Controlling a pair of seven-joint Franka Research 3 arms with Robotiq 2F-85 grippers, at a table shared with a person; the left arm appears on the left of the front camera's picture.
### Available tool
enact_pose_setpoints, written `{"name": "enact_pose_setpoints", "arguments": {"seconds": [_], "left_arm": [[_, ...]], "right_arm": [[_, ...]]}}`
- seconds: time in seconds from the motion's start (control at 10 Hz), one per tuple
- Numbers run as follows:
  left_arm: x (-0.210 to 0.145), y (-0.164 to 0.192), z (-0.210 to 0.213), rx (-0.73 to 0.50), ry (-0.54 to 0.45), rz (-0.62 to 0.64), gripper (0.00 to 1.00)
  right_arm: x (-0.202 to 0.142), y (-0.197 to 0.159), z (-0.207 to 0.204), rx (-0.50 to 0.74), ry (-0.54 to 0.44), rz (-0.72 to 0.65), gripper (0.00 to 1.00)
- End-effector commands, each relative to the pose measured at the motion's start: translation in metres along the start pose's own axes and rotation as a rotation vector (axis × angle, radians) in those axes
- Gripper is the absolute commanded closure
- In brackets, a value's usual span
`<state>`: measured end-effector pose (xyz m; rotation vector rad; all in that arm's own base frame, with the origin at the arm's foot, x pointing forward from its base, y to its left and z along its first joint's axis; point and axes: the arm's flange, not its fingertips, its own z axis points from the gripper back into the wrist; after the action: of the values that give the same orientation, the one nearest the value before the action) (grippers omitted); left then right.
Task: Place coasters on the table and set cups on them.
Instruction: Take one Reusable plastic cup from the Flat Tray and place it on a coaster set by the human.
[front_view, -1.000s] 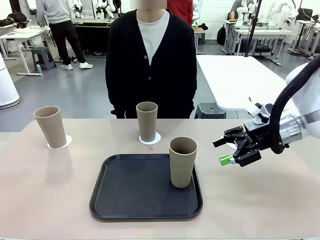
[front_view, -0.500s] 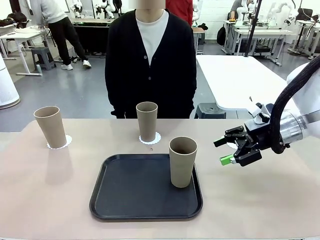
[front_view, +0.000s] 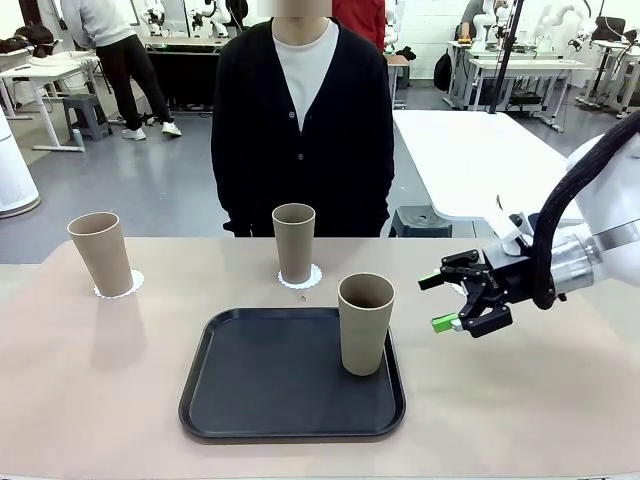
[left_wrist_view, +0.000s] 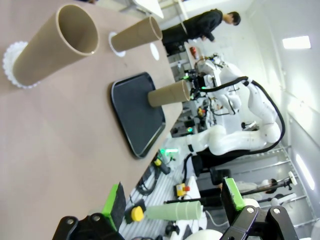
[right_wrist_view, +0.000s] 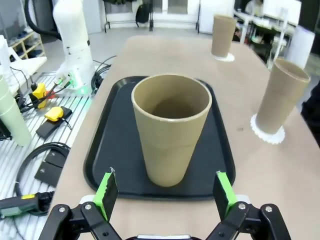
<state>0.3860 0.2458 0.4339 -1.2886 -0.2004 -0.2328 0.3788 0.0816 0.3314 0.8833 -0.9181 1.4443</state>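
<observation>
Three tan cups stand upright. The left cup (front_view: 100, 253) rests on a coaster (front_view: 120, 285), and the middle cup (front_view: 294, 243) on another coaster (front_view: 300, 278). The third cup (front_view: 365, 323) stands in the black tray (front_view: 290, 400). My right gripper (front_view: 437, 302) hovers open just right of that cup, level with its upper half. In the right wrist view the cup (right_wrist_view: 171, 127) sits straight ahead of the open right gripper (right_wrist_view: 165, 192), not between its fingers. A bare coaster (left_wrist_view: 154, 50) lies on the table (front_view: 520, 400). My left gripper (left_wrist_view: 172, 200) is open, off the table's left end.
A person in a dark cardigan (front_view: 300, 130) stands at the far edge behind the middle cup, hands out of sight. The tray (right_wrist_view: 112, 135) lies near the table's front middle. Cables and tools (right_wrist_view: 40, 115) lie on a ribbed metal surface beside the table.
My right gripper has shifted a little to the left, closer to the cup in the tray. The cups, coasters and tray have not moved.
</observation>
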Motion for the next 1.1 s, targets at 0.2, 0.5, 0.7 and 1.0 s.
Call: {"name": "enact_pose_setpoints", "arguments": {"seconds": [0.2,0.5,0.7,1.0], "left_arm": [[-0.001,-0.002,0.001,0.000,-0.008,-0.003,0.00],[-0.001,-0.002,0.001,0.000,-0.008,-0.003,0.00],[-0.001,-0.002,0.001,0.000,-0.008,-0.003,0.00],[-0.001,-0.002,0.001,0.000,-0.008,-0.003,0.00]], "right_arm": [[-0.025,-0.012,-0.037,0.031,-0.075,0.012,0.00],[-0.024,-0.012,-0.050,0.053,-0.084,-0.033,0.00],[-0.023,-0.012,-0.059,0.065,-0.095,-0.049,0.00],[-0.026,-0.013,-0.070,0.074,-0.124,-0.049,0.00]]}}
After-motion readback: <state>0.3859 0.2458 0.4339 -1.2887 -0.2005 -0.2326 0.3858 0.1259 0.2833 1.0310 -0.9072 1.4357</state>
